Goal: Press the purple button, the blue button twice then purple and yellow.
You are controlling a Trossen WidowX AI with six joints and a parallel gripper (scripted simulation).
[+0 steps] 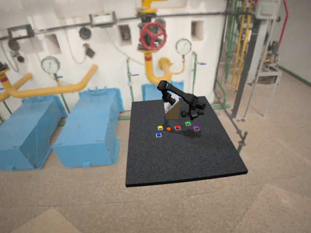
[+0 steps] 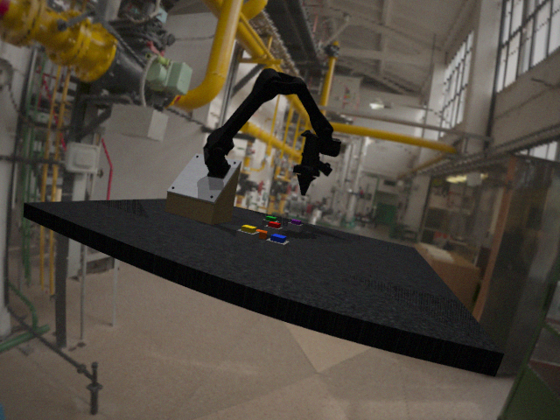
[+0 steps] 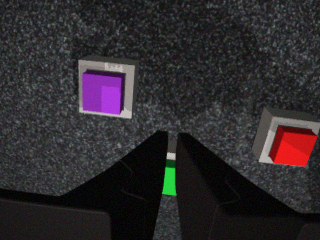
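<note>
My gripper (image 1: 192,119) (image 2: 303,193) (image 3: 171,142) is shut and empty, fingers pointing down, high above the table near the green and purple buttons. The purple button (image 1: 196,127) (image 2: 296,221) (image 3: 102,93) sits on a light square base; in the wrist view it lies up and left of the fingertips. The blue button (image 1: 158,134) (image 2: 277,237) and the yellow button (image 1: 160,127) (image 2: 248,228) lie on the other side of the red button, outside the wrist view. All the button caps stand up from their bases.
The red button (image 1: 177,127) (image 2: 274,224) (image 3: 293,146) is right of the fingertips in the wrist view. The green button (image 1: 187,123) (image 2: 270,218) (image 3: 170,181) shows partly between the fingers. An orange block (image 1: 168,129) (image 2: 262,234) lies between the yellow and red buttons.
</note>
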